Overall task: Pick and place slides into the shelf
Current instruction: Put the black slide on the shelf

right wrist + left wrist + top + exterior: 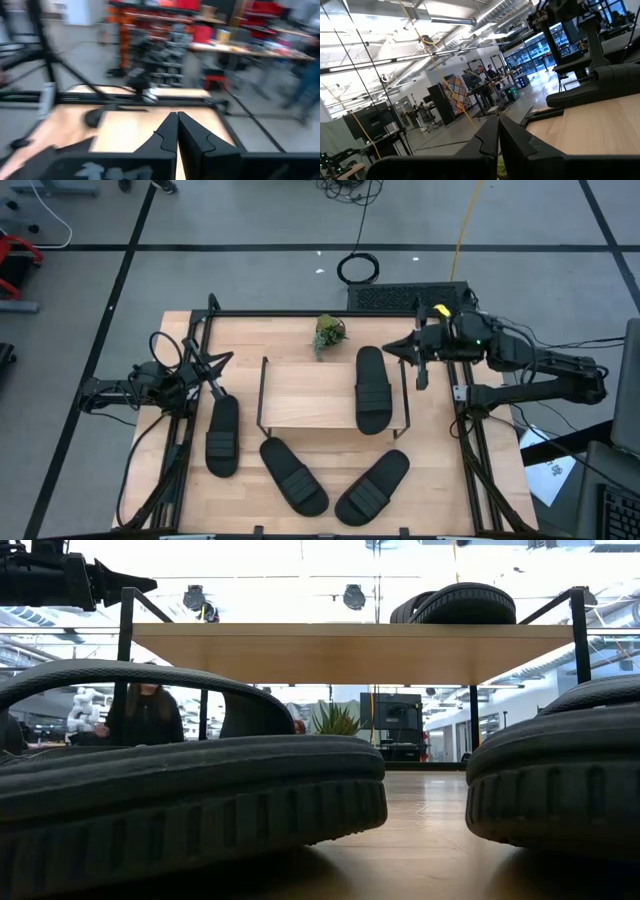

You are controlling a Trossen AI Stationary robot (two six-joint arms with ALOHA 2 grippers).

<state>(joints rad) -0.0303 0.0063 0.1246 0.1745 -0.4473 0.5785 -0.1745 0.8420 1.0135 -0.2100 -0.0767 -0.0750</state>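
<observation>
A: Your right tool (403, 351) is pinched together, holding nothing, just beside the slide (372, 389) on the shelf (310, 395) top.

B: And the left tool (222, 361)?

A: Also together, empty, above a slide (222, 436) lying on the bench (440, 470). Two more slides (293, 475) sit in front of the shelf, not touching.

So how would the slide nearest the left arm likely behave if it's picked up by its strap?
The slide looks like moulded foam, so it is probably light. Its wide arched strap, like the one in the low view, likely flexes a little, so the sole may hang tilted. Lying flat, it shouldn't roll.
</observation>
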